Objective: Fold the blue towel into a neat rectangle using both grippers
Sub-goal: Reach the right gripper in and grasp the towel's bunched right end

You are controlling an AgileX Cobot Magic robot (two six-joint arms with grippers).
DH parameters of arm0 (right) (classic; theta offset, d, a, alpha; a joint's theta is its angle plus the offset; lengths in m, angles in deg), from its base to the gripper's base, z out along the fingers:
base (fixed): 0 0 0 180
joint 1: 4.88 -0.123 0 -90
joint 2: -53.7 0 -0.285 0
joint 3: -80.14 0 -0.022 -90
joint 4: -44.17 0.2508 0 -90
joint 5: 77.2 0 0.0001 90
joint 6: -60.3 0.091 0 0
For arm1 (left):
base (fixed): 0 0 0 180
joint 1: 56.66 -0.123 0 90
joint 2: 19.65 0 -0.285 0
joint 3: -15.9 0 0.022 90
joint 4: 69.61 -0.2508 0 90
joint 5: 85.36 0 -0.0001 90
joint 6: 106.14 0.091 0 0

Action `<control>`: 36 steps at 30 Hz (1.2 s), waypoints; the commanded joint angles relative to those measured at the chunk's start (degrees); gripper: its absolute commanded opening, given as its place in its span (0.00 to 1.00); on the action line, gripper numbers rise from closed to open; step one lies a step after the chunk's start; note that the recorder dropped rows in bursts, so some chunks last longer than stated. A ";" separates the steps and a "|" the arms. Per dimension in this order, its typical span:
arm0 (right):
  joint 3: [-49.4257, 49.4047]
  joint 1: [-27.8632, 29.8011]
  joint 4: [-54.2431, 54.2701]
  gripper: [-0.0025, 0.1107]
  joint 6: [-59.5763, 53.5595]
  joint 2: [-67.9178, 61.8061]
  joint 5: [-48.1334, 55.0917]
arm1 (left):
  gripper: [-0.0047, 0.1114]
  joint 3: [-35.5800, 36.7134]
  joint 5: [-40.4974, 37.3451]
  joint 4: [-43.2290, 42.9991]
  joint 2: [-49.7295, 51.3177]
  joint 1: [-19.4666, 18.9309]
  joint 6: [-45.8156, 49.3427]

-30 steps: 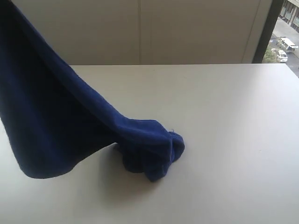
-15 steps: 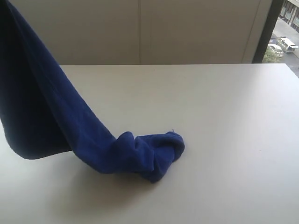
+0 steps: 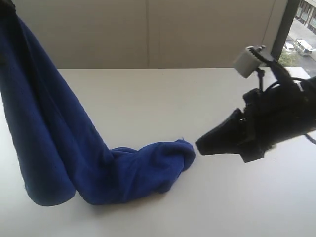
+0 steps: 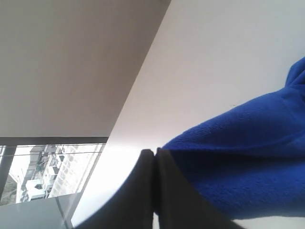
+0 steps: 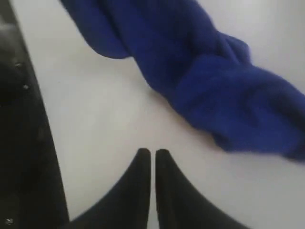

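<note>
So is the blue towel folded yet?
Not folded: one end of the blue towel lies bunched on the table, the rest lifted up toward the exterior view's upper left.

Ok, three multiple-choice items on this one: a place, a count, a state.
1. Where is the right pincer relative to the blue towel? A) above its raised part B) beside its bunched end C) inside a fold
2. How many cloths are in view? A) one B) two C) three
3. How does the towel lie? A) spread flat B) folded rectangle C) one end lifted, the other bunched on the table
Key: B, its tip sits just right of the heap; A, only one blue cloth shows; C, it hangs from upper left down to a heap.
</note>
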 commanded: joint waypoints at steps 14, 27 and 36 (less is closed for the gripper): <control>8.10 -11.96 3.95 0.46 -31.29 -22.44 -32.85 | 0.04 15.20 -5.21 4.98 -0.69 0.25 -1.76; 10.43 -13.89 2.76 0.41 -33.89 -34.15 -41.84 | 0.04 20.03 -1.19 4.98 -0.69 0.25 -5.04; 10.52 -14.02 1.55 0.02 -26.17 -27.41 -51.30 | 0.04 20.03 -0.95 3.78 -0.69 0.25 -5.03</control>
